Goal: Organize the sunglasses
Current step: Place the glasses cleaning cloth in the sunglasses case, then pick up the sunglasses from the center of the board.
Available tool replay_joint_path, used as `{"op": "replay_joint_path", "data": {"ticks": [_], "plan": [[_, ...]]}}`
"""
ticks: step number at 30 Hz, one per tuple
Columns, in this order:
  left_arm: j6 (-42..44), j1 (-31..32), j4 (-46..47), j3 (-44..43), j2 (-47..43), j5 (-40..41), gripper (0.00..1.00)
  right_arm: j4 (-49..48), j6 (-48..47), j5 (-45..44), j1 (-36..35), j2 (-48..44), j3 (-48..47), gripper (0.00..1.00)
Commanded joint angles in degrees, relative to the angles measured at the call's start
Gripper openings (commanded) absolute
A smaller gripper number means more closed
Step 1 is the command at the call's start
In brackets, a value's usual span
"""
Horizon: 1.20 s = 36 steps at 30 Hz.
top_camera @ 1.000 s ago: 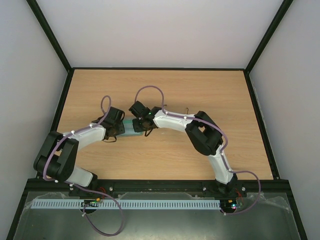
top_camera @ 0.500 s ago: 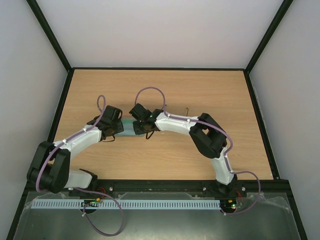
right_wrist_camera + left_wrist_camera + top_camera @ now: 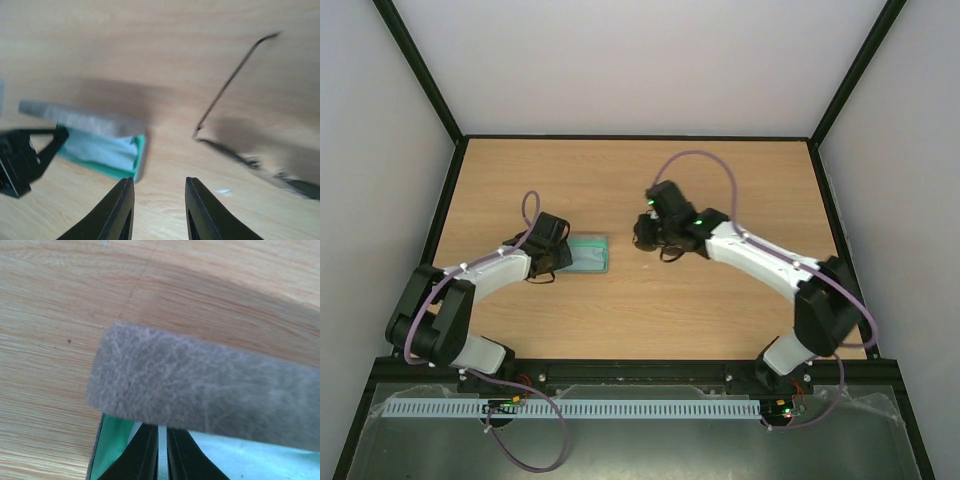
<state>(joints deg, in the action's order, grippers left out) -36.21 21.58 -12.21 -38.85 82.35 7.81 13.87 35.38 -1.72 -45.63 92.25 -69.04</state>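
A grey felt rectangular case [image 3: 588, 254] with green lining lies open on the light wooden table [image 3: 720, 180], holding a light blue cloth [image 3: 100, 150]. The left gripper [image 3: 162, 445] sits at its left end, fingers pressed together; I cannot tell if they pinch anything. The thin dark wire-framed sunglasses [image 3: 252, 162] lie on bare wood right of the case, apart from it, near the right gripper [image 3: 159, 210], whose fingers are spread and empty.

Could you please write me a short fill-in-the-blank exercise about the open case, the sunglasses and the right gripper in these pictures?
1. The grey case has a ____ lining.
2. The sunglasses lie outside the case, on the wooden ____.
3. The right gripper has its jaws ____, with nothing between them.
4. A light blue ____ lies inside the case.
Missing words: green; table; open; cloth.
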Motion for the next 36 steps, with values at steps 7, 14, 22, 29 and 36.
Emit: {"op": "replay_joint_path", "data": {"ticks": [7, 14, 22, 29, 36], "plan": [[0.4, 0.2, 3.1, -0.1, 5.6, 2.7, 0.08, 4.8, -2.2, -0.4, 16.5, -9.0, 10.8, 0.34], [1.0, 0.1, 1.2, -0.6, 4.1, 3.0, 0.18, 5.9, -3.8, -5.3, 20.1, -7.5, 12.7, 0.39], [0.5, 1.2, -6.5, -4.5, -7.2, 0.9, 0.49, 5.4, -4.3, -6.6, 20.2, -3.5, 12.2, 0.47], [-0.5, 3.7, -11.7, -7.8, -14.3, -2.4, 0.6, 3.9, -4.8, -7.0, 20.2, 3.7, 8.4, 0.47], [-0.7, 4.9, -13.3, -8.4, -16.3, -2.9, 0.62, 4.3, -5.4, -8.5, 20.2, 8.7, 5.1, 0.24]]}}
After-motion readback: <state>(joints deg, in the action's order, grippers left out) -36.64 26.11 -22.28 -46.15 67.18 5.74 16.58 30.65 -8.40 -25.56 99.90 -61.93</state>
